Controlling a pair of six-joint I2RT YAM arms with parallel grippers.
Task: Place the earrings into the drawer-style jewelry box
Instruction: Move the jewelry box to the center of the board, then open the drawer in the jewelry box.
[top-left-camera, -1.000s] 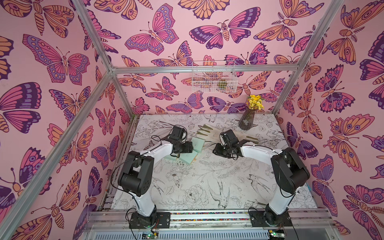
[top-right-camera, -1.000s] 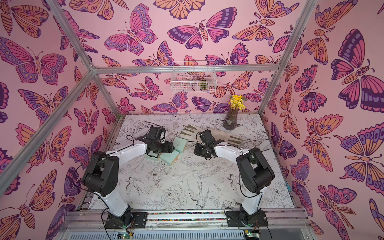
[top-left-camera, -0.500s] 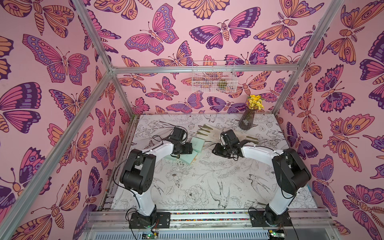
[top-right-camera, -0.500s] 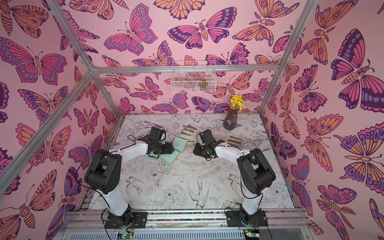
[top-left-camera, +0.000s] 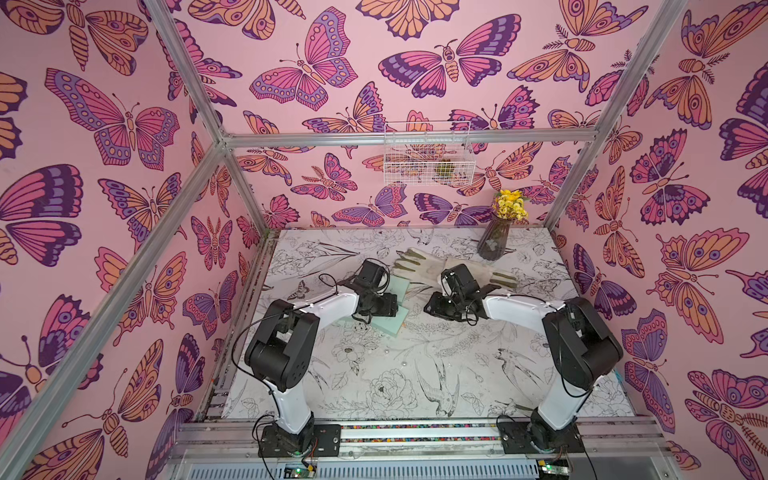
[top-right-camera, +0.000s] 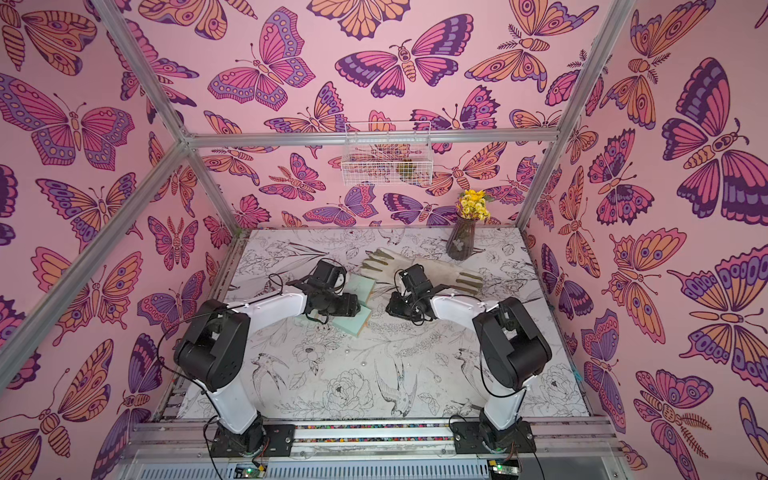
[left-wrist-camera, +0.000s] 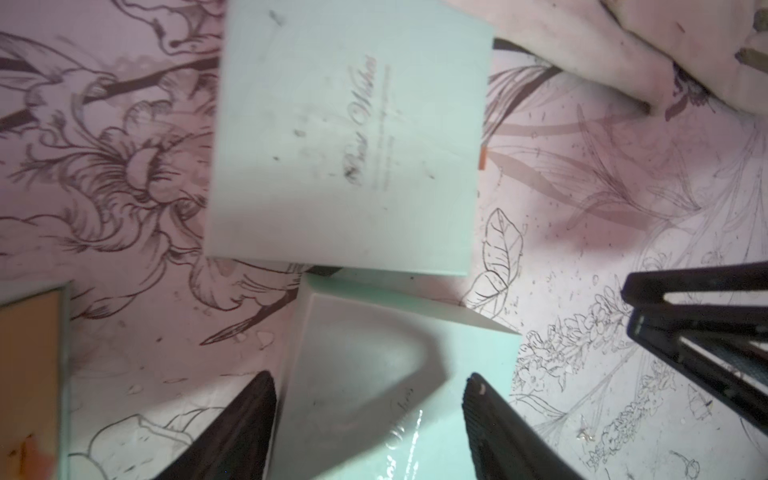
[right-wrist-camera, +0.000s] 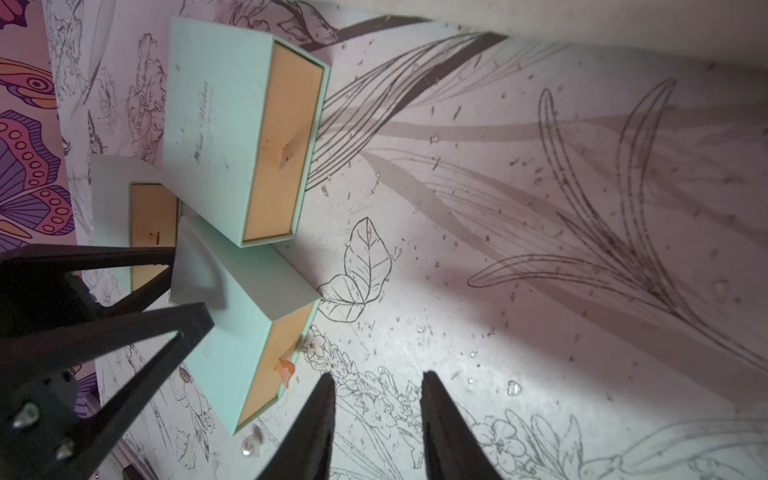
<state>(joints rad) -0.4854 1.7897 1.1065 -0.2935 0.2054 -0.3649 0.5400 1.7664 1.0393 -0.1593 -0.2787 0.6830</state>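
Right gripper (right-wrist-camera: 377, 376) crept boxward — half-open, empty, earring (right-wrist-camera: 250, 445) just beside it, left gripper (left-wrist-camera: 370, 376) wide astride jewelry box (left-wrist-camera: 357, 419).

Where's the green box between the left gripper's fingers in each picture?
Top view: near mint box, mid-table.
Top view: near mint box, mid-table.
Left wrist: box between the fingers of the left gripper.
Right wrist: box beside the right gripper, orange front showing.
Landmark: the mint box nearer the glove; glove.

Mint jewelry box (right-wrist-camera: 237, 324), drawer shut; pearl earring (right-wrist-camera: 250, 445) just beside
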